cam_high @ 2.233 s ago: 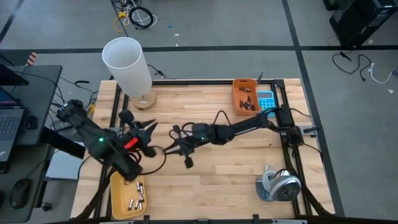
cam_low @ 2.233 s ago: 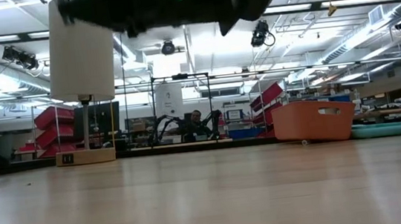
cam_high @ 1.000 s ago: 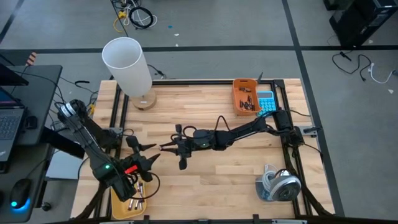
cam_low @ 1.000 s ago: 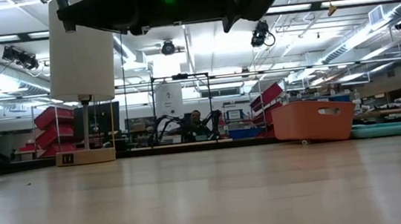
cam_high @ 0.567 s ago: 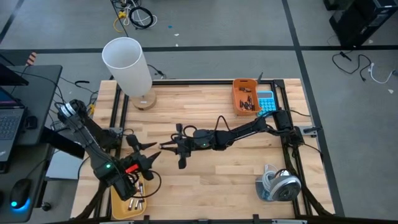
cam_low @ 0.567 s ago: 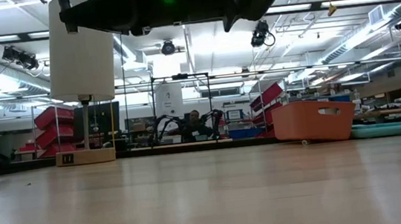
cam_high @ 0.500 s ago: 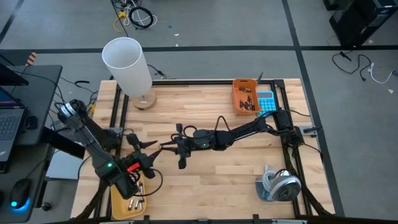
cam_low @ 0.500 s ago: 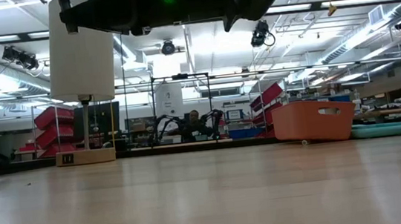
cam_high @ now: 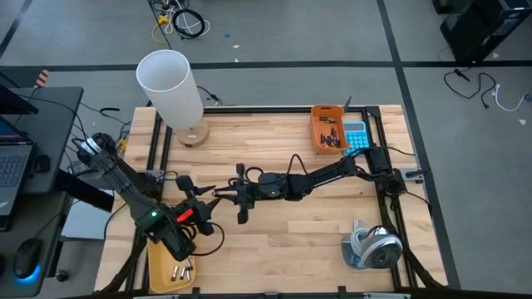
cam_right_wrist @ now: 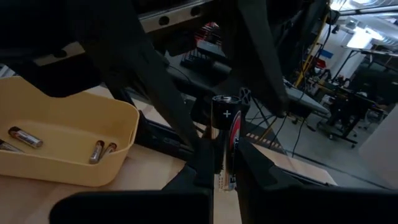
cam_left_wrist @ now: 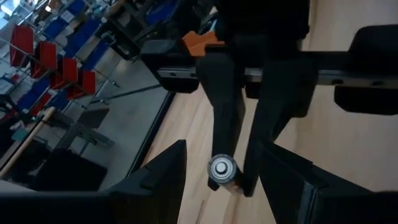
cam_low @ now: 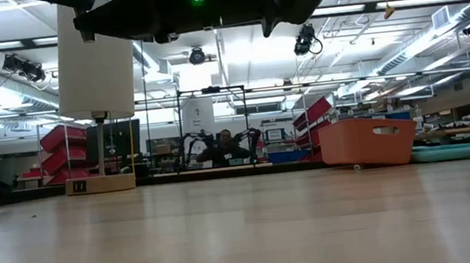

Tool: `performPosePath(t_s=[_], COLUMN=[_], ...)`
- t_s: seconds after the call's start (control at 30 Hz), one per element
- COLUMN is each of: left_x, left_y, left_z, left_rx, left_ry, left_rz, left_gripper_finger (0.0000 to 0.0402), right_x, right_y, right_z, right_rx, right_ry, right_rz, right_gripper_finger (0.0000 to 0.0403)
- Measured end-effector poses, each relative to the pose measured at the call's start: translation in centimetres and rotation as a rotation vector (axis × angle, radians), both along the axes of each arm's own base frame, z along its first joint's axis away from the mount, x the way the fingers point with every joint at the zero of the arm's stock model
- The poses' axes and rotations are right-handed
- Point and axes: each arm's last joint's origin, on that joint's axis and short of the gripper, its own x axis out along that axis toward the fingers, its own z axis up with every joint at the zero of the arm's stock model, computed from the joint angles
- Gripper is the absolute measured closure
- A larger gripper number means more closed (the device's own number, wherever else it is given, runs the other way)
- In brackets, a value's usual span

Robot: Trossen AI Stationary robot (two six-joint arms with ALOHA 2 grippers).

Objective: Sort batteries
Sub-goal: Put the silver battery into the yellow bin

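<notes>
High view shows the right tool reaching to the left of centre of the wooden surface, its fingers clamped on one battery. In the right wrist view that battery stands upright between the dark fingers, plus end up. The left tool sits at the lower left of the frame, just beside the right one, its fingers spread apart on either side of the held battery, as the left wrist view shows. Below it, at the bottom left edge, a yellow tray holds a few batteries. An orange bin with more batteries sits at the upper right, next to a blue calculator.
</notes>
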Motion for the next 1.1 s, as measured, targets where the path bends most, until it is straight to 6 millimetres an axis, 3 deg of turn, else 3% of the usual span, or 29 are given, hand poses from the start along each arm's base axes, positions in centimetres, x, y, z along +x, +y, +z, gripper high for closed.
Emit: performPosePath(t_s=[0.27,0.7,1.1], left_x=[0.01,0.03,-0.1], left_y=[-0.04,-0.06,-0.13], left_z=[-0.03,-0.03,0.55], left_rx=[0.003,0.014,0.044], left_ry=[0.021,0.03,0.033], left_rz=[-0.011,-0.018,-0.027], left_gripper_finger=[0.0226,0.0362,0.0364], right_x=[0.0,-0.01,-0.02], right_y=[0.0,0.04,0.11], right_z=[0.02,-0.03,0.04], right_rx=[0.0,-0.027,-0.01], right_ry=[0.0,0.004,0.001], right_rz=[0.0,0.002,0.002], right_gripper_finger=[0.0377,0.0361,0.0287])
